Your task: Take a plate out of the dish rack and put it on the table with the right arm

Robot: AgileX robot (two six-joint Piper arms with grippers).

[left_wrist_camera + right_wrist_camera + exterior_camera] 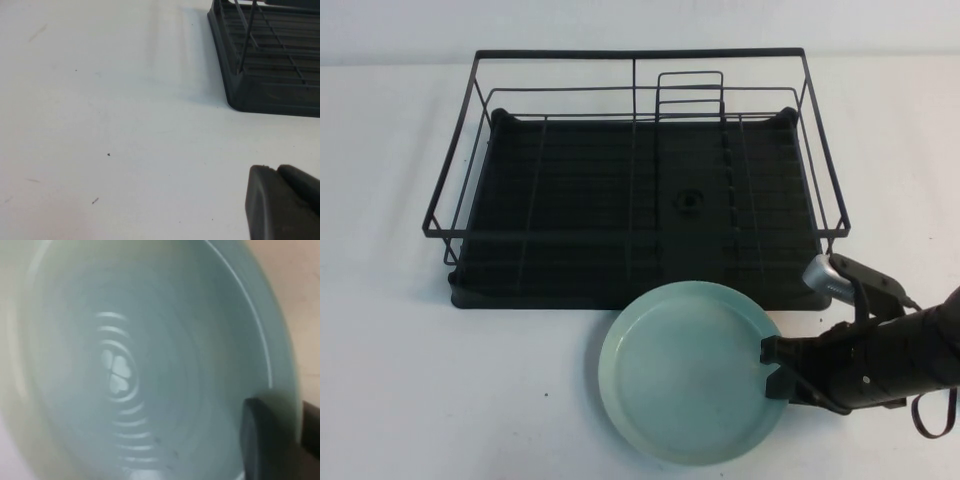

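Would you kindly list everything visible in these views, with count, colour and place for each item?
plate: one, pale mint green, on the table in front of the dish rack, its right edge between the right gripper's fingers
dish rack: one, black wire frame over a black tray, at the far middle of the table, nothing in it
plate holder: one, black wire, upright at the back of the dish rack
table: one, white, under everything
right gripper: one, black, at the plate's right edge, slightly open around the rim
left gripper: one, black, only a tip shows, over bare table near the dish rack's corner
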